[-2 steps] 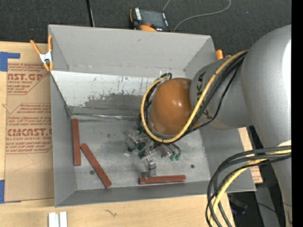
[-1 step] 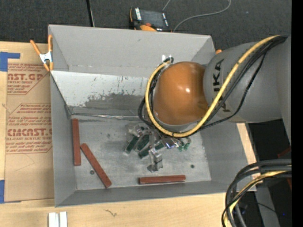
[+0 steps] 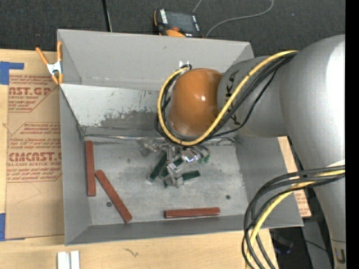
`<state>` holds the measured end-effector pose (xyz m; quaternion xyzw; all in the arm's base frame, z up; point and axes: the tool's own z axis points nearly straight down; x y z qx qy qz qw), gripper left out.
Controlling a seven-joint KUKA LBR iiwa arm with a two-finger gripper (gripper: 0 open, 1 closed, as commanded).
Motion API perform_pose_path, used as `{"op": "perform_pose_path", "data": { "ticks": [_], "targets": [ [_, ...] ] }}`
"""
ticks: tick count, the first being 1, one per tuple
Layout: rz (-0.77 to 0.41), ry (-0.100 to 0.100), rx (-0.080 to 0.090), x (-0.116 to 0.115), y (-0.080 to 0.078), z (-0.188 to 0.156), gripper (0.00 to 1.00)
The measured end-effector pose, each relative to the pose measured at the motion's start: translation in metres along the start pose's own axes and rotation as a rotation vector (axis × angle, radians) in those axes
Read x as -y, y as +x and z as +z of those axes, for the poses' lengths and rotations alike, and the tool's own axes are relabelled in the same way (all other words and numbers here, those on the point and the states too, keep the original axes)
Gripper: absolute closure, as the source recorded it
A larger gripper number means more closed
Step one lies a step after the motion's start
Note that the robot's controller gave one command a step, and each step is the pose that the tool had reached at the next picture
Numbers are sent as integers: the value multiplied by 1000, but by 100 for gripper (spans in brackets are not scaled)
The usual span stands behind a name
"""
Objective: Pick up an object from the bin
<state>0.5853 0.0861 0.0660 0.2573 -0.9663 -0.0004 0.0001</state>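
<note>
camera view, looking down: i reach into the grey bin (image 3: pixel 106 97) from the right; my orange cover (image 3: pixel 193 102), with the yellow-and-black cables (image 3: pixel 161 102) looped round it, hangs over my gripper (image 3: pixel 178 168); the gripper sits low over the floor, near the middle and just in front of the foot of the back wall, so there is little room behind me; to my left the floor lies bare as far as the left wall's side, and the floor to my right and front right is bare too; three reddish-brown bars keep to the edges, well apart from me: the left bar (image 3: pixel 90 168) runs along the left wall, the slanted bar (image 3: pixel 113 196) lies just beside it and points to the front wall, a little left of its middle, and the front bar (image 3: pixel 192 212) lies flat along the front wall.

right under me lies a small heap of dark green sticks (image 3: pixel 159 168); they are short, thin and straight; one slants down to my left, another (image 3: pixel 192 175) pokes out flat to my right; whether my jaws are released or clenched i cannot tell, nor whether a stick is between them.
</note>
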Motion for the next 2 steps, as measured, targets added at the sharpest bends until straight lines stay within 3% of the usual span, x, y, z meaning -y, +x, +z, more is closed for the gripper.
{"op": "perform_pose_path", "data": {
  "ticks": [1,2],
  "targets": [
    [1,0,-2,0,-1,-8,100],
    [127,2,12,-13,0,-151,100]
  ]
}}
